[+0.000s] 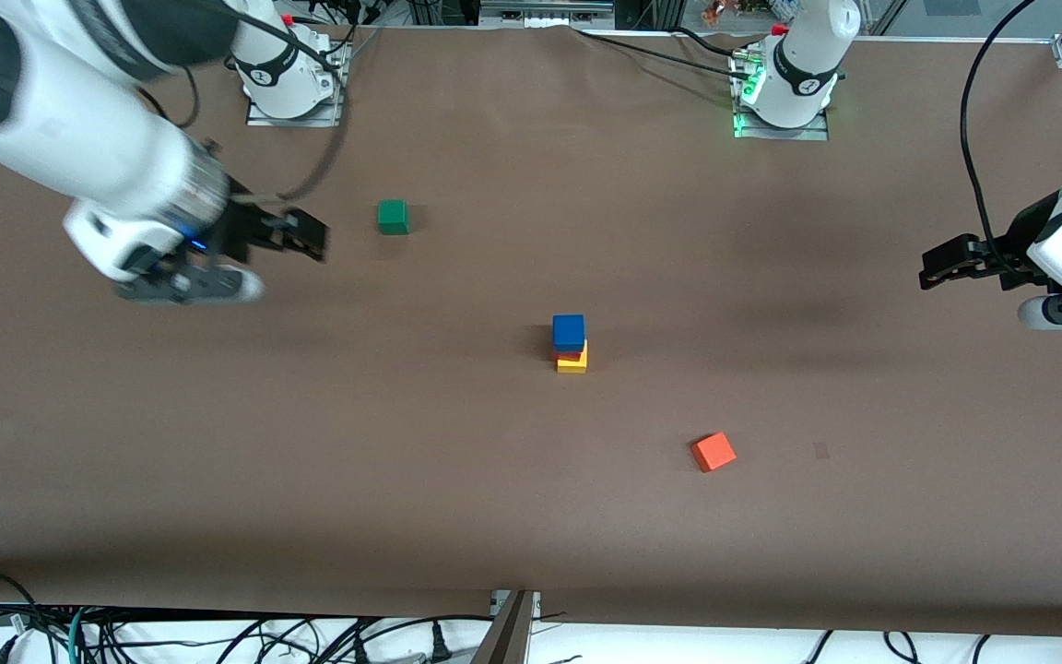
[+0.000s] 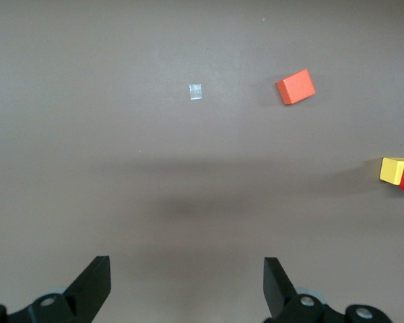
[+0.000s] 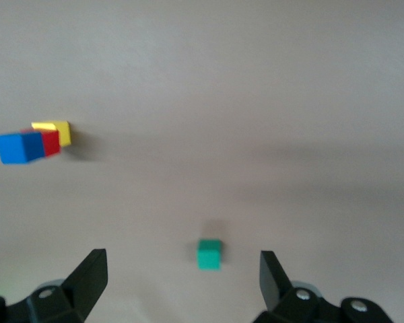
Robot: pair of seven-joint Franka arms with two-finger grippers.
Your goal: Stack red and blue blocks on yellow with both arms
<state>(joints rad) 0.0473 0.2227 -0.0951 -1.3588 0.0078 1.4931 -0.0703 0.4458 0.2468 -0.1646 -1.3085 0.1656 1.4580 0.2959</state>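
We're seeing the bright blue cube (image 1: 569, 329) sitting on the deep red cube (image 1: 569, 353) on the yellow cube (image 1: 572, 362) mid-table, slightly skewed toward twelve o'clock and risking toppling if jolted, while the left gripper (image 1: 937, 267) and right gripper (image 1: 296, 235) are hovering wide open, empty, over the table's ends.

- small matte bright blue cube (image 1: 569, 330) tops the stack, mid-table
- small matte deep red cube (image 1: 568, 353) sits beneath it
- small matte bright yellow cube (image 1: 572, 363) rests on the table

Green cube (image 1: 393, 217) and orange cube (image 1: 713, 452) (well apart).
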